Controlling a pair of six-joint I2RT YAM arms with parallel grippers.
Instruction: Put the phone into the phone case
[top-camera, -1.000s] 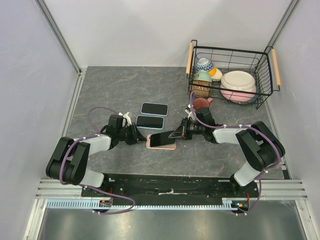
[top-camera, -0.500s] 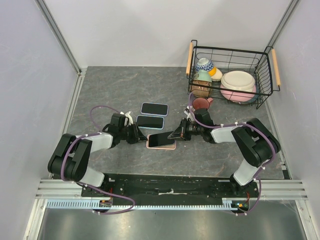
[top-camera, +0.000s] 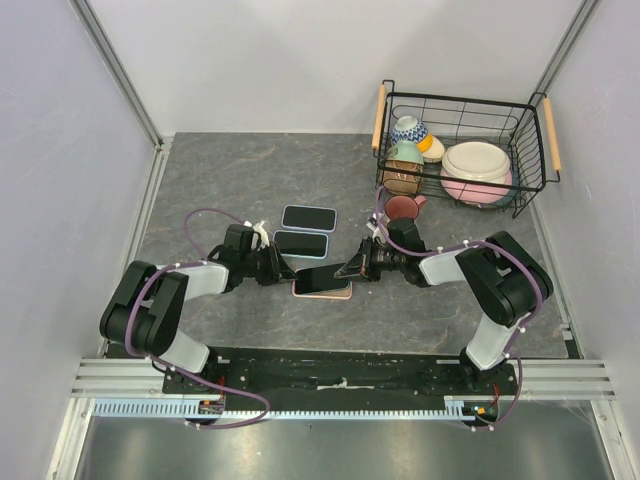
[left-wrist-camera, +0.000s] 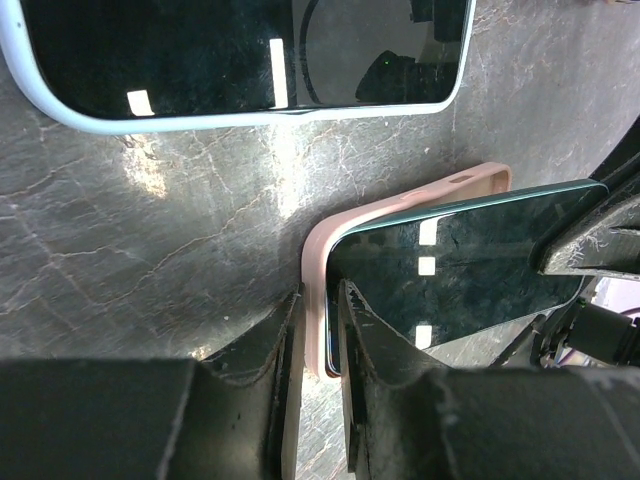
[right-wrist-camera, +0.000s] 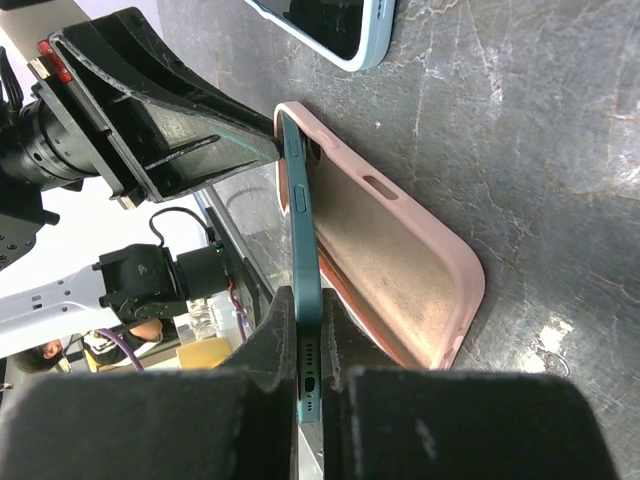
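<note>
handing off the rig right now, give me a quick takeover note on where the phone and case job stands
Left gripper: part open around the left end wall of the pink phone case.
Right gripper: shut on the right end of the teal phone.
Position: the phone's left end is tucked into the case beside the left gripper. Its right end is raised, so it sits tilted.
Done: one end seated.
Left: lower and press the raised end in, then release both.

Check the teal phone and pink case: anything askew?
The dark teal phone is tilted: one end sits in the pink silicone case, the other is raised above it in the right gripper. Nothing else looks odd.
</note>
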